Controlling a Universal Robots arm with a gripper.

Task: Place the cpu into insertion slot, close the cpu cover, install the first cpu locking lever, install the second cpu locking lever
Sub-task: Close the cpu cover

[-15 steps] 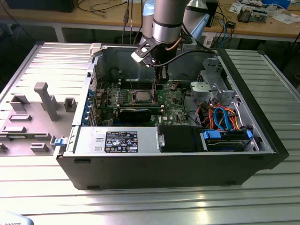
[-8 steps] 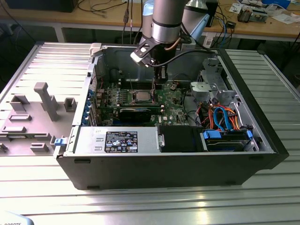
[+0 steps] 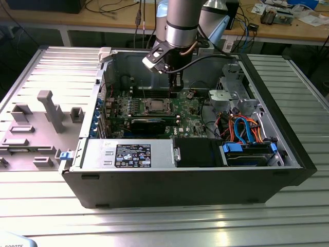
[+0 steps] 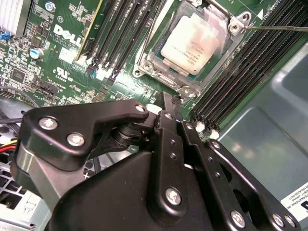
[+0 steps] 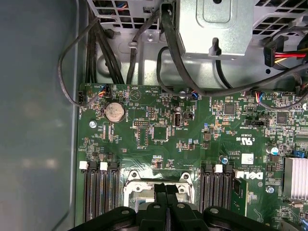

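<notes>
As it lies seated, cpu pale silver, square.

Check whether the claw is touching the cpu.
Apart. In the second wrist view the cpu shows whole, with the cpu cover between it and the claw.

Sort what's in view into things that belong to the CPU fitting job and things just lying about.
Belongs to the job:
cpu, sitting under the cpu cover
locking lever
gripper, tips close to the cover's edge

Just lying about:
memory slots
coin battery
expansion card
power supply
drive cables
</notes>
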